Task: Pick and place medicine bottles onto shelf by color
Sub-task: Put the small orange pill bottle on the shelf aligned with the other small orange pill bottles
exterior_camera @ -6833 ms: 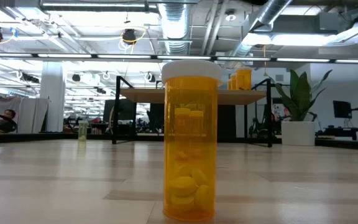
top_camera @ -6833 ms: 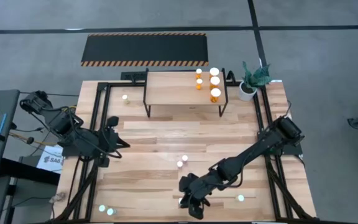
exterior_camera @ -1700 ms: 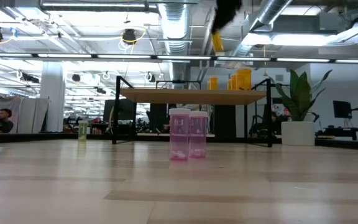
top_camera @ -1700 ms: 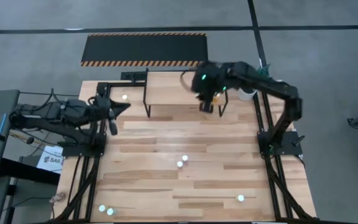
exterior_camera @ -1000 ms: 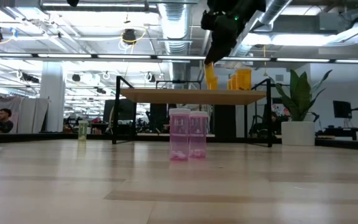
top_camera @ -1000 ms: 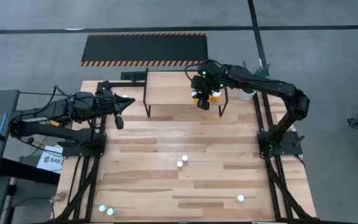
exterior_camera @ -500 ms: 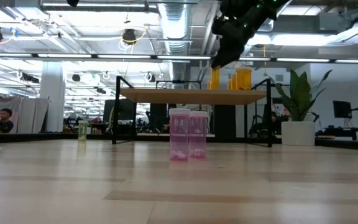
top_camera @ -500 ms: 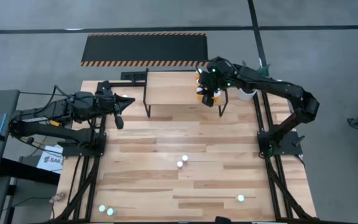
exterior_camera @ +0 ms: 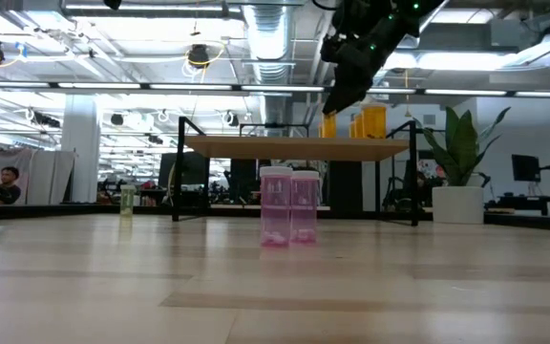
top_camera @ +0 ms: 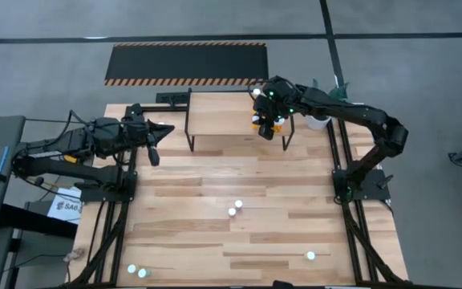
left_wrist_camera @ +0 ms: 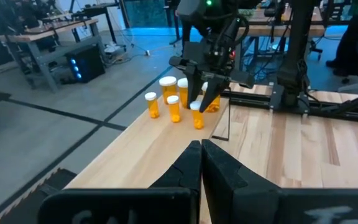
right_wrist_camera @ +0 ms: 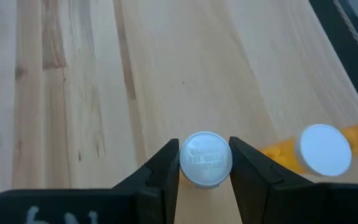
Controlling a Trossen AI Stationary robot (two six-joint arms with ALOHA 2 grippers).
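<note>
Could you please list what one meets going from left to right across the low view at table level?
Greenish bottle → shelf's left legs → pair of pink bottles → right gripper holding an orange bottle over the shelf → potted plant.

I get even bright overhead light, ceiling strips (exterior_camera: 151, 86) glaring in low view, soft short shadows, near tabletop (exterior_camera: 256, 306) blurred, wrist fingers (left_wrist_camera: 185, 174) out of focus

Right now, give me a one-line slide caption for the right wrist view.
Right tool grips a white-capped orange bottle over the shelf, beside another orange bottle.
</note>
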